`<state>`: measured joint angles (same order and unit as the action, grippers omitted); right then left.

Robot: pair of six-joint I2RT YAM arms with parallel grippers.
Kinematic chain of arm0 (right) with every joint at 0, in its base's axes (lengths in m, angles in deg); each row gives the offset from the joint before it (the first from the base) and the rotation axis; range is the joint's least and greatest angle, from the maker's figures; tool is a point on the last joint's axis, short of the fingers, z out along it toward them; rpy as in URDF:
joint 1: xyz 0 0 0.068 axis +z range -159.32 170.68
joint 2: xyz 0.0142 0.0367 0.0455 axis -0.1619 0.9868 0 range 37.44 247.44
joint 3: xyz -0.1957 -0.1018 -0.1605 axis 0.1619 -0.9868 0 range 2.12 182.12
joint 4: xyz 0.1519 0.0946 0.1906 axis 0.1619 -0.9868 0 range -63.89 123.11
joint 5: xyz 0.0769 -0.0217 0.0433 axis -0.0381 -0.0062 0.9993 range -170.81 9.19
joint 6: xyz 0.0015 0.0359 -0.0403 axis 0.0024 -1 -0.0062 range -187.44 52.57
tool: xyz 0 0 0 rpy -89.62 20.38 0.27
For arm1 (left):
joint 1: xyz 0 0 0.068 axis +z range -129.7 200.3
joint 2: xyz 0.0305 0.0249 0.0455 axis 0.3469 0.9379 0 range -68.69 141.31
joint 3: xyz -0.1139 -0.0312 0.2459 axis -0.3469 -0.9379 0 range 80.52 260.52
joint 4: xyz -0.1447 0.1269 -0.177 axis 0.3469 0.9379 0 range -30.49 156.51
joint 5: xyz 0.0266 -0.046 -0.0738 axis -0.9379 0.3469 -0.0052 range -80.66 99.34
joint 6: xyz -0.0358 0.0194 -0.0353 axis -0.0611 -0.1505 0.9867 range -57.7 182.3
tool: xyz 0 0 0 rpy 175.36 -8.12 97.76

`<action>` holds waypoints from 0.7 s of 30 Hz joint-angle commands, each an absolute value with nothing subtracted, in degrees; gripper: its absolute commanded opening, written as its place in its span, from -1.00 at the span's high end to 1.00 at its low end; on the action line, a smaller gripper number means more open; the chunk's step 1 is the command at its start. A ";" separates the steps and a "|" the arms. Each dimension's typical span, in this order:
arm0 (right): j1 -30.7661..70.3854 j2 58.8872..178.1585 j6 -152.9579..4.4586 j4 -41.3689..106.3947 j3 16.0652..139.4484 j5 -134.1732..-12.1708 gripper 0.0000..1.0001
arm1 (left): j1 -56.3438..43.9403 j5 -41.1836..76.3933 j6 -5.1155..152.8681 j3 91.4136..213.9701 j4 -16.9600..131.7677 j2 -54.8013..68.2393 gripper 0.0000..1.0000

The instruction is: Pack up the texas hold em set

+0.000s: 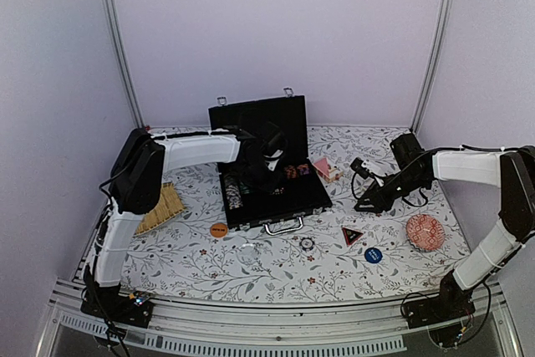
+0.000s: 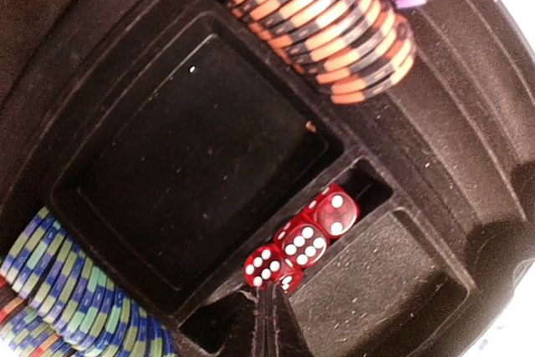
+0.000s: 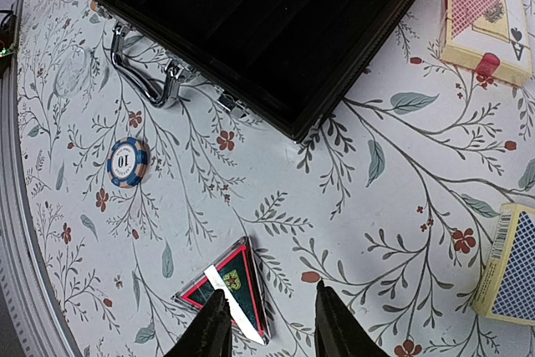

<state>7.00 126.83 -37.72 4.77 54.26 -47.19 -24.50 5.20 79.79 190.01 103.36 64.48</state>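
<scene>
A tabletop (image 1: 276, 277) spread with a floral-print cloth is enclosed by pale lilac walls (image 1: 334, 31). Nearest, a triangular dealer disc (image 3: 230, 286) is seen under the right claw (image 3: 267, 323), whose fingers are held apart. Farther in, the black case (image 1: 311, 198) is set open mid-tabletop, lid upright, silver handle (image 1: 284, 226) turned to the near edge. Inside it, the left claw (image 2: 266, 311) is pressed closed beside red dice (image 2: 305, 240) in a narrow slot, flanked by orange-striped chips (image 2: 334, 31) and blue-green chips (image 2: 75, 290). Two card decks (image 1: 326, 169) are laid just right of the case.
</scene>
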 commanded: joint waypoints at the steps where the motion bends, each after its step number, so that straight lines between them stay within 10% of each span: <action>1: 6.80 127.62 -37.00 4.19 55.88 -45.79 0.29 | -24.62 5.44 79.26 191.38 103.62 67.48 1.00; 18: 6.78 127.45 -37.02 4.10 55.84 -45.90 0.28 | -22.84 2.45 79.41 191.22 100.29 65.72 1.00; 21: 6.77 127.58 -36.96 4.10 55.83 -45.92 0.28 | -22.88 1.65 79.74 189.55 99.74 63.23 0.72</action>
<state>7.00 126.83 -37.61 4.42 54.26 -47.16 -24.52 5.14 79.64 191.04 102.71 65.15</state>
